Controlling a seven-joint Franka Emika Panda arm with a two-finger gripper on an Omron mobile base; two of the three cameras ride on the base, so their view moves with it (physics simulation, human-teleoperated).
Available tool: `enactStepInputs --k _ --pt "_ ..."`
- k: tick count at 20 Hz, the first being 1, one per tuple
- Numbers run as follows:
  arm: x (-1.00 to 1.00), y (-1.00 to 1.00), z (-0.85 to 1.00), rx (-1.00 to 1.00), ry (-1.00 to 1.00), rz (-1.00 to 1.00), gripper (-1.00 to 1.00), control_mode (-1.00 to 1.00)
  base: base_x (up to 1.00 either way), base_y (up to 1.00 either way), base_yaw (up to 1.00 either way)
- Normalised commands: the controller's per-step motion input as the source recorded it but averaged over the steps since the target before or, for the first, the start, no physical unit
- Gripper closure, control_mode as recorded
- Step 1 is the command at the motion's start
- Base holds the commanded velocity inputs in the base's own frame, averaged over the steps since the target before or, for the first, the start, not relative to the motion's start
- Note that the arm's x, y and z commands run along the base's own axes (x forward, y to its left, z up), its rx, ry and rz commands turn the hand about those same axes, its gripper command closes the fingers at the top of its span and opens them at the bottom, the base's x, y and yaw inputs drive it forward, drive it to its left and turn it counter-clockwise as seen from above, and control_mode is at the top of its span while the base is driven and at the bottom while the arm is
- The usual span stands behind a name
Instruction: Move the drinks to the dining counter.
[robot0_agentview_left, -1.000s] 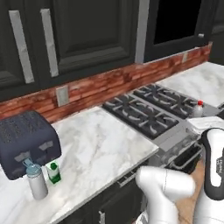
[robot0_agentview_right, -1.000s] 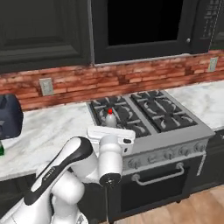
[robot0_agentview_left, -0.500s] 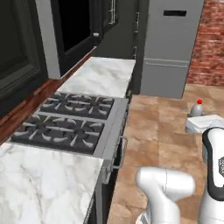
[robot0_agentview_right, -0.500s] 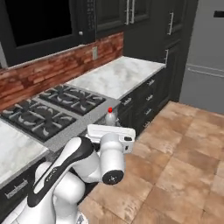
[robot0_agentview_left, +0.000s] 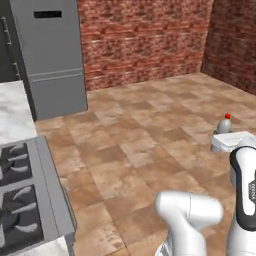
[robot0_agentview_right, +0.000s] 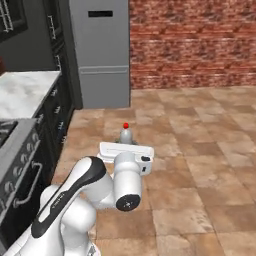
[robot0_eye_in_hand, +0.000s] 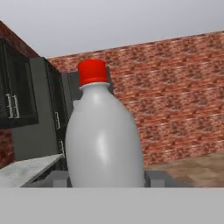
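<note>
Bottle (robot0_eye_in_hand: 104, 140) clamped upright in my gripper (robot0_eye_in_hand: 105, 178); base swinging w/ counter still in view, I'd fear it slipping.

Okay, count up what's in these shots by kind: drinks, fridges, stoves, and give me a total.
Drinks: 1, the red-capped bottle held in the gripper
Fridges: 1, the grey fridge
Stoves: 1, the gas stove
Total: 3
</note>
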Motion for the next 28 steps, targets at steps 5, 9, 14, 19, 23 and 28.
enactStepInputs --k 5,9,14,19,23,28 --pt "0.0 0.0 0.0 0.0 0.0 0.0 1.0 1.0 0.0 0.0 -1.0" --pt "0.0 0.0 0.0 0.0 0.0 0.0 1.0 1.0 0.0 0.0 -1.0" --pt "0.0 0.0 0.0 0.0 0.0 0.0 1.0 1.0 0.0 0.0 -1.0" --pt "0.0 0.0 0.0 0.0 0.0 0.0 1.0 1.0 0.0 0.0 -1.0" --pt "0.0 0.0 0.0 0.0 0.0 0.0 1.0 1.0 0.8 0.73 -0.61" --pt "0.0 0.0 0.0 0.0 0.0 0.0 1.0 1.0 1.0 0.96 -0.31"
